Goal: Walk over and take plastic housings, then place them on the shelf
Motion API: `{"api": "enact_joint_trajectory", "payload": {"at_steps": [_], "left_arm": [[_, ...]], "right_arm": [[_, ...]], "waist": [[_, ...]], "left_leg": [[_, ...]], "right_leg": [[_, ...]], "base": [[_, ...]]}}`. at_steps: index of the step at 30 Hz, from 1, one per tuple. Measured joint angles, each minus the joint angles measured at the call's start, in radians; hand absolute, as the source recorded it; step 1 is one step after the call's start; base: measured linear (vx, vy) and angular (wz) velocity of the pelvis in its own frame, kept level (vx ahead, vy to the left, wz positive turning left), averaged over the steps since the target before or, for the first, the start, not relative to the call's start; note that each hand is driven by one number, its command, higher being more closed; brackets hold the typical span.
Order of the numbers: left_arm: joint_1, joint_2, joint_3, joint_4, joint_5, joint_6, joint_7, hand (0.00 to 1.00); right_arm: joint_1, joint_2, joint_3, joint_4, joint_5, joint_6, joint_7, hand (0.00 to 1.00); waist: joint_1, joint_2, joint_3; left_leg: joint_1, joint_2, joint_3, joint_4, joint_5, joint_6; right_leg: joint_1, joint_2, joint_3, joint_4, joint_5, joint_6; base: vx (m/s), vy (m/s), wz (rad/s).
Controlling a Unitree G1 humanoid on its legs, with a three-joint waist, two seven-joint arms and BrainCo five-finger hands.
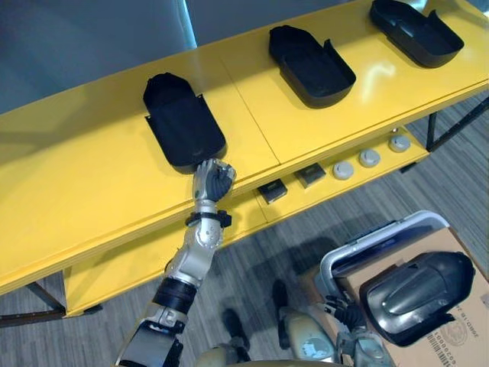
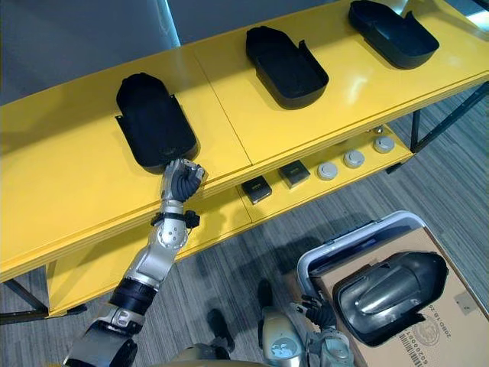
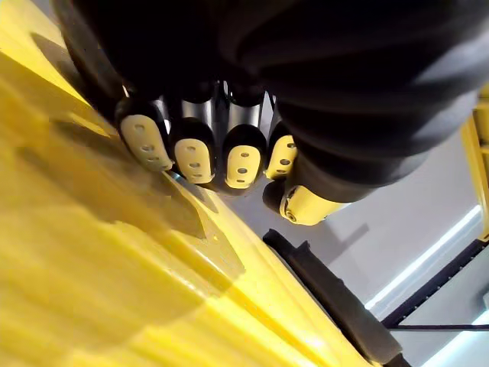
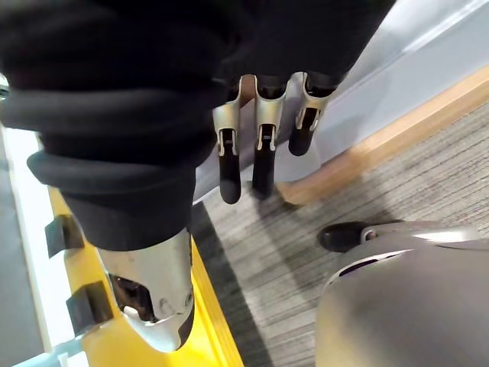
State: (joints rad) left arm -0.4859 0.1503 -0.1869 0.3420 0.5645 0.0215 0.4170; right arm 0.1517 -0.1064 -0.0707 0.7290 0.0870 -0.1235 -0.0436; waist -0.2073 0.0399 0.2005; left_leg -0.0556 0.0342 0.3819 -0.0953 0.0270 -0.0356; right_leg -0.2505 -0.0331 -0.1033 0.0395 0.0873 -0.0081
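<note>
Across the top of my head views runs the yellow shelf [image 1: 92, 183], and its upper deck is the biggest thing before me. Three black plastic housings lie on it, hollow side up and well apart: the left housing [image 1: 183, 126], the middle housing [image 1: 309, 65] and the right housing [image 1: 416, 30]. Under the deck sits the lower deck [image 1: 114, 275], also yellow.

At my lower right a cardboard box [image 1: 451, 336] stands against a grey-rimmed crate [image 1: 382, 238]. I cannot tell whether the box sits inside the crate or beside it. A fourth housing [image 1: 416, 294] lies on top of the box, glossy hollow side up. This box and crate stand on the grey floor between me and the right end of the shelf.

On the lower deck two small dark square parts [image 1: 272, 191] lie side by side. Three pale round discs [image 1: 370, 158] are spaced in a row to their right.

My left hand [image 1: 212, 180] is at the shelf's front edge, right at the near end of the left housing. In its wrist view the fingers [image 3: 195, 157] are curled in a tight row just above the yellow deck. Their pale pads are bare, and I see nothing pinched between them and the thumb [image 3: 294, 206]. I cannot tell whether they touch the housing.

My right hand [image 4: 262, 130] hangs low beside the box, fingers straight and relaxed over the floor, holding nothing.
</note>
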Motion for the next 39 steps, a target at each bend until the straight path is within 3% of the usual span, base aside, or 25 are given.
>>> {"api": "enact_joint_trajectory", "payload": {"at_steps": [16, 20, 21, 26, 27, 30, 32, 35, 39], "left_arm": [[-0.053, 0.019, 0.042, 0.058, -0.003, 0.016, 0.0, 1.0], [-0.008, 0.006, 0.02, -0.066, -0.01, 0.013, -0.001, 1.0], [0.026, 0.0, -0.001, -0.175, -0.035, -0.007, -0.002, 1.0], [0.085, 0.008, -0.015, -0.395, -0.089, -0.081, -0.005, 1.0], [0.108, 0.022, -0.002, -0.484, -0.103, -0.115, -0.007, 1.0], [0.148, 0.027, 0.075, -0.6, -0.169, -0.176, -0.005, 1.0], [0.182, 0.026, 0.22, -0.651, -0.264, -0.229, 0.024, 1.0], [0.259, 0.017, 0.432, -0.642, -0.393, -0.247, 0.091, 1.0], [0.415, 0.013, 0.586, -0.535, -0.536, -0.263, 0.13, 1.0]], "right_arm": [[0.0, 0.001, 0.0, -0.003, 0.0, 0.0, 0.0, 0.0], [0.0, 0.001, -0.001, -0.001, 0.0, 0.001, -0.001, 0.0], [0.001, 0.001, -0.003, 0.005, 0.001, 0.007, -0.004, 0.0], [0.001, 0.001, -0.01, 0.039, 0.001, 0.017, -0.013, 0.0], [0.003, 0.001, -0.011, 0.044, 0.001, 0.021, -0.019, 0.0], [0.004, 0.001, -0.026, 0.063, 0.001, 0.024, -0.02, 0.0], [0.006, -0.002, -0.038, 0.083, 0.0, 0.026, -0.021, 0.0], [0.012, -0.008, -0.051, 0.095, 0.0, 0.041, -0.021, 0.0], [0.024, -0.009, -0.078, 0.112, 0.0, 0.059, -0.021, 0.0]], "waist": [[-0.001, -0.001, 0.001], [0.0, -0.001, 0.001], [0.001, -0.001, 0.0], [0.005, 0.0, 0.0], [0.006, 0.0, 0.0], [0.017, 0.001, -0.001], [0.041, 0.003, -0.012], [0.059, 0.005, -0.031], [0.089, 0.003, -0.065]], "left_leg": [[0.0, -0.002, 0.005, 0.0, -0.001, 0.0], [0.001, -0.002, -0.006, 0.0, 0.0, 0.001], [0.009, -0.002, -0.016, 0.0, 0.002, 0.004], [0.043, -0.003, -0.045, 0.0, 0.003, 0.005], [0.05, -0.005, -0.061, 0.0, 0.003, 0.005], [0.065, -0.005, -0.08, -0.001, 0.0, 0.0], [0.071, -0.005, -0.098, -0.006, 0.0, 0.0], [0.08, -0.004, -0.125, -0.006, 0.002, -0.002], [0.088, -0.002, -0.158, -0.006, 0.004, -0.004]], "right_leg": [[-0.008, 0.0, 0.009, 0.01, -0.002, 0.002], [-0.001, -0.003, -0.004, 0.008, -0.002, 0.002], [0.011, -0.004, -0.012, 0.007, -0.003, 0.003], [0.063, -0.011, -0.042, -0.001, -0.009, 0.004], [0.079, -0.015, -0.059, -0.005, -0.011, 0.005], [0.103, -0.019, -0.078, -0.006, -0.017, 0.01], [0.116, -0.02, -0.09, -0.007, -0.019, 0.009], [0.137, -0.021, -0.114, -0.009, -0.023, 0.006], [0.16, -0.022, -0.143, -0.011, -0.031, 0.002]], "base": [[0.01, 0.003, -0.01], [0.01, 0.003, 0.09], [0.03, 0.008, 0.15], [0.02, 0.015, 0.21], [0.0, 0.018, 0.29], [-0.01, 0.011, 0.22], [-0.02, -0.002, 0.18], [-0.01, -0.013, 0.22], [0.02, -0.017, 0.27]]}}
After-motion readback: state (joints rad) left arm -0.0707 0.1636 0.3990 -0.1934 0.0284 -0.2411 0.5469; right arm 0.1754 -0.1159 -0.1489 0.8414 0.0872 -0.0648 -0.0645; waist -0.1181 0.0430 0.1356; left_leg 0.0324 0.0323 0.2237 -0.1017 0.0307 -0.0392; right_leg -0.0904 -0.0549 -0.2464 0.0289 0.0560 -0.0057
